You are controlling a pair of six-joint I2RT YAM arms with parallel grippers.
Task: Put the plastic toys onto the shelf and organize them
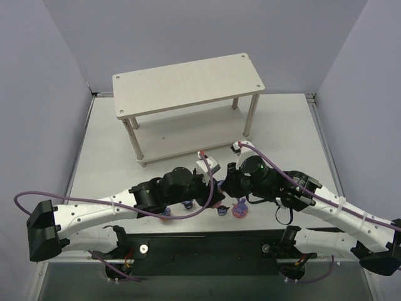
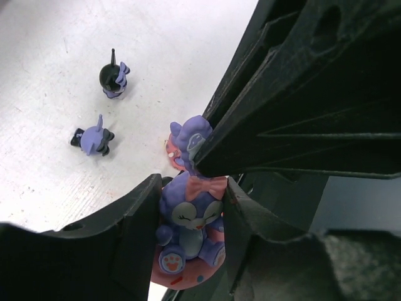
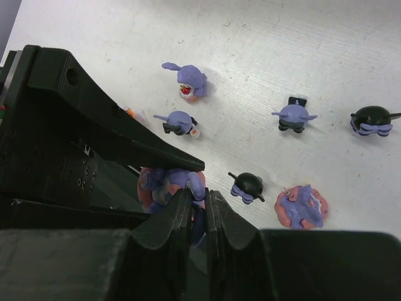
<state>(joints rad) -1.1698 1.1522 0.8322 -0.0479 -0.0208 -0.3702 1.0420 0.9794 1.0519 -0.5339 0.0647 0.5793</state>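
Note:
My left gripper (image 2: 193, 188) is shut on a purple-blue bunny (image 2: 188, 219) with a pink bow and pink round base, held well above the table. My right gripper (image 3: 199, 197) meets it from the other side and is shut on that bunny's ear (image 3: 202, 216). Both grippers (image 1: 219, 182) touch in front of the beige two-tier shelf (image 1: 188, 81), whose boards are bare. Loose on the table are a standing bunny (image 3: 188, 80), a bunny lying flat (image 3: 302, 205) and dark pointed-ear figures (image 3: 247, 184) (image 3: 294, 116) (image 3: 374, 119) (image 3: 177, 121).
Two dark figures (image 2: 113, 78) (image 2: 94, 139) show in the left wrist view, both upright. Several toys (image 1: 240, 209) sit close under both arms near the table's front edge. Grey walls close in the left and right sides.

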